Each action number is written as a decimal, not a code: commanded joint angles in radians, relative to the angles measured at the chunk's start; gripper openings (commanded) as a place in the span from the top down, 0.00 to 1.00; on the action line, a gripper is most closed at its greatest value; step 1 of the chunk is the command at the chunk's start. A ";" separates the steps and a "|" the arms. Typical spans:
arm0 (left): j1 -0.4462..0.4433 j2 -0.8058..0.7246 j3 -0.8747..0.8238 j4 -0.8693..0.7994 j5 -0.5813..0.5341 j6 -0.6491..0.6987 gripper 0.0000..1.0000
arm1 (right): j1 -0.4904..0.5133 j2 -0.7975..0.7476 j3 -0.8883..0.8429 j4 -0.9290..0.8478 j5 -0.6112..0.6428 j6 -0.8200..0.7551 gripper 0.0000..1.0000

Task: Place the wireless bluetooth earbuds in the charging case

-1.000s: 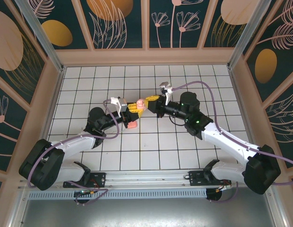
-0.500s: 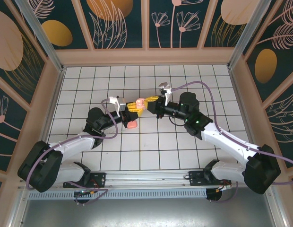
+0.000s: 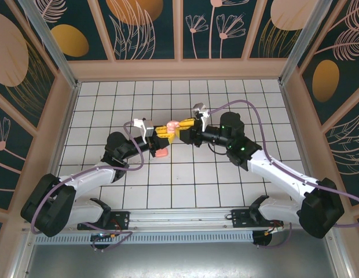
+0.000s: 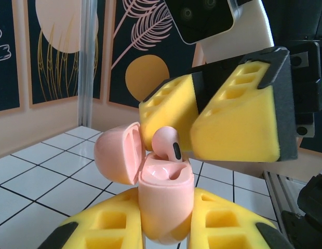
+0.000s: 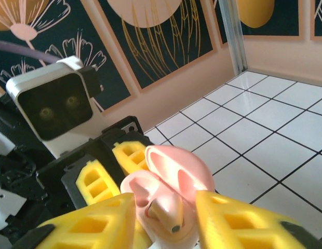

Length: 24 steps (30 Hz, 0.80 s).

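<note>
One pale pink earbud (image 4: 166, 144) stands in the open mouth of the charging case (image 4: 166, 202), its stem down in a well and its rounded head with the dark oval grille sticking up above the rim. The case's lid (image 4: 119, 153) is swung back on its hinge and shows its hollow inside. The left gripper (image 4: 166, 224) has its yellow foam fingers clamped on the case's lower body, one on each side, holding it upright above the white tiled floor (image 3: 226, 185). The right gripper (image 5: 169, 220) meets it from the right, its two yellow fingers parted on either side of the earbud. A visible gap lies between each pad and the bud, so it grips nothing. From above, the two grippers come together tip to tip near the middle of the floor, a little left of centre. A salmon block (image 3: 161, 153) lies on the tiles just near of the left gripper.
</note>
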 commanded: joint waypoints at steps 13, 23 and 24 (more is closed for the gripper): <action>-0.005 -0.042 0.013 0.050 0.008 0.015 0.93 | -0.141 -0.124 -0.003 -0.042 -0.071 0.133 0.47; -0.004 -0.040 0.022 0.034 0.016 0.016 0.93 | -0.104 -0.005 0.095 -0.119 -0.125 0.105 0.44; -0.004 -0.040 0.023 0.034 0.019 0.015 0.93 | -0.101 0.005 0.105 -0.124 -0.126 0.102 0.43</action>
